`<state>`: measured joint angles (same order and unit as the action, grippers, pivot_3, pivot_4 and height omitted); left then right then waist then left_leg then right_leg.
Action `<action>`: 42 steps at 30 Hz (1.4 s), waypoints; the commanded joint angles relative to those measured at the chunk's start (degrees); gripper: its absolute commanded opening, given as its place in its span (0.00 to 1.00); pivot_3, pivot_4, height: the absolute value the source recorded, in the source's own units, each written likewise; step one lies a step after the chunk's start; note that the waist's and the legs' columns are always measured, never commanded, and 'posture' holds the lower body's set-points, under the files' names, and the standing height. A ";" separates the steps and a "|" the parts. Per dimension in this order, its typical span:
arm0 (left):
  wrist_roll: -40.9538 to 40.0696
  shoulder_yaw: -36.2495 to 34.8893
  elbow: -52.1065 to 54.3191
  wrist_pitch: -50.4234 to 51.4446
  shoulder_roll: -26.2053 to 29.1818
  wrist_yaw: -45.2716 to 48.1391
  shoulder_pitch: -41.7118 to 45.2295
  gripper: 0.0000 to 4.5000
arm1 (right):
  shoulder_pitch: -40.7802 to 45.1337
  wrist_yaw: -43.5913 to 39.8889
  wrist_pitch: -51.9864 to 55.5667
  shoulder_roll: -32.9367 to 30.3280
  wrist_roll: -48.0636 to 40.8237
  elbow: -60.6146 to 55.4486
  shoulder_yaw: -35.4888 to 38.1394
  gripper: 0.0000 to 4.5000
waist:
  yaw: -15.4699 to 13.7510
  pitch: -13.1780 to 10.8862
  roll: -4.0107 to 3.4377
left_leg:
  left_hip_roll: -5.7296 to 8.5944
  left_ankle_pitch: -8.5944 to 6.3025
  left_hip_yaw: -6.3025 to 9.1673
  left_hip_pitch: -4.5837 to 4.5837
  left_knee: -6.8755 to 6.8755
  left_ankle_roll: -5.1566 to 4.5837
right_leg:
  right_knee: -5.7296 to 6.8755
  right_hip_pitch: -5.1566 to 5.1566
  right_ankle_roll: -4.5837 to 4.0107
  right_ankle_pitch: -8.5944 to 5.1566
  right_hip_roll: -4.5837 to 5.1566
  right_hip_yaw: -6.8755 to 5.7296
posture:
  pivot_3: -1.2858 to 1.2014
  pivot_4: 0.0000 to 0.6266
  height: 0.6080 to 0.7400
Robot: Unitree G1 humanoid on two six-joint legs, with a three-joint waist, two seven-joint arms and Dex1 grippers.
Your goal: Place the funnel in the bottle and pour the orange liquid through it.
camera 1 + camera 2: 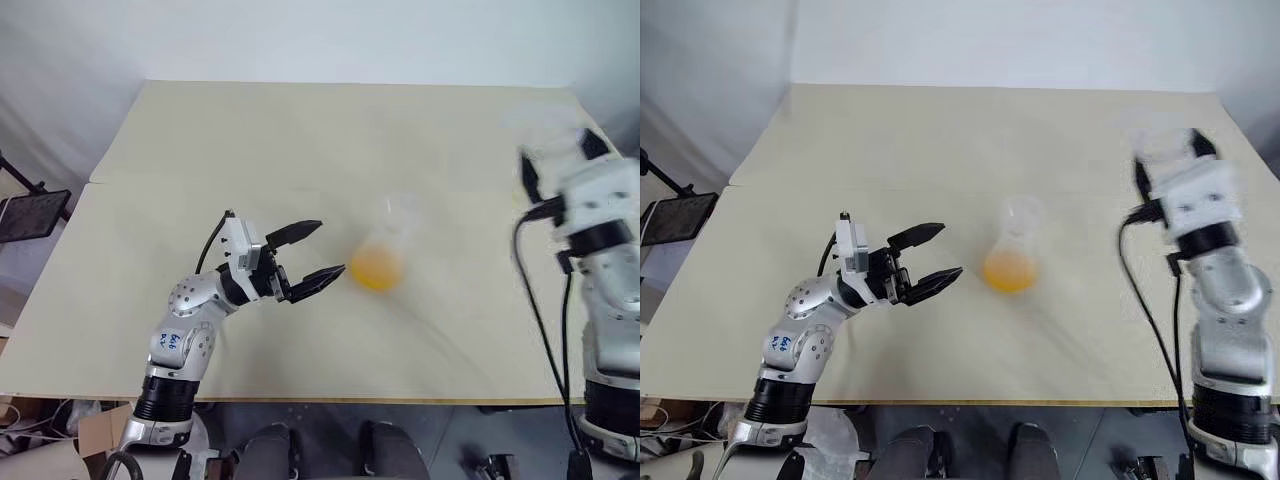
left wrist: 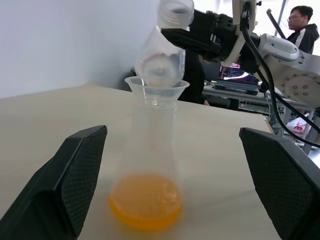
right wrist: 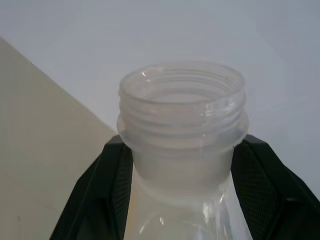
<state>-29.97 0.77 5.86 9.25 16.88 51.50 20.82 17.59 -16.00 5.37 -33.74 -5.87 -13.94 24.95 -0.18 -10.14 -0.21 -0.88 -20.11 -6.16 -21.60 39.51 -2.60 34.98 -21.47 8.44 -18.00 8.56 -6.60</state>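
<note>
- Standing on the table (image 1: 200, 150) just ahead of the left gripper (image 1: 310, 252), the bottle (image 2: 150, 165) holds the orange liquid (image 2: 145, 201) pooled in its wide base, with the funnel (image 2: 156, 89) seated in its narrow neck.
- The left gripper's fingers are spread wide to either side of the bottle, not touching it.
- The right gripper (image 3: 180, 170) is pressed together on the neck of a second clear vessel (image 3: 182, 130), just below its threaded mouth; that vessel looks empty and is held well off to the bottle's far side from the left gripper.
- By the look of it, the pour is done or nearly so: no orange shows in the held vessel.
- Handling, as a judgement: the bottle is light, thin clear plastic, likely slick and easy to squash, though its broad liquid-weighted base should keep it steady.
- The funnel merely rests in the neck and would tip off at a nudge.
- The best hold for the left gripper is low on the taper, well under the funnel, with a gentle squeeze.
</note>
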 commanded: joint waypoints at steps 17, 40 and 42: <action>-0.02 -0.22 -1.48 -0.97 0.36 2.19 3.15 1.00 | 0.51 4.97 6.48 -0.51 -12.78 24.46 15.92 0.54 | 0.23 0.01 -0.02 | 0.02 0.02 -0.17 0.05 -0.04 -0.03 | -0.01 -0.04 0.00 0.00 -0.01 0.15 | 0.52 0.24 1.00; 0.19 -0.69 -4.47 -2.15 -0.08 3.65 4.02 1.00 | -6.52 2.18 -0.60 -5.81 -17.23 11.97 21.93 0.99 | 0.12 0.01 -0.03 | 0.00 0.03 -0.20 0.07 -0.07 -0.02 | -0.07 -0.03 0.00 0.00 -0.02 0.18 | 0.52 0.24 1.00; 0.35 -0.97 -4.94 -2.53 0.25 4.01 4.18 1.00 | -5.76 -1.33 0.40 -8.33 -19.25 8.41 20.46 0.99 | 0.11 0.01 -0.03 | 0.01 0.03 -0.20 0.07 -0.07 -0.03 | -0.08 -0.03 0.00 0.00 -0.01 0.19 | 0.52 0.24 1.00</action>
<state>-29.61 0.58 1.06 8.38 16.90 54.79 24.17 10.66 -13.60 6.39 -37.68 -22.44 1.12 44.33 -0.07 -10.13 -0.24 -0.87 -20.08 -6.37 -21.53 39.44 -2.63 34.90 -21.50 8.44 -18.00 8.54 -6.40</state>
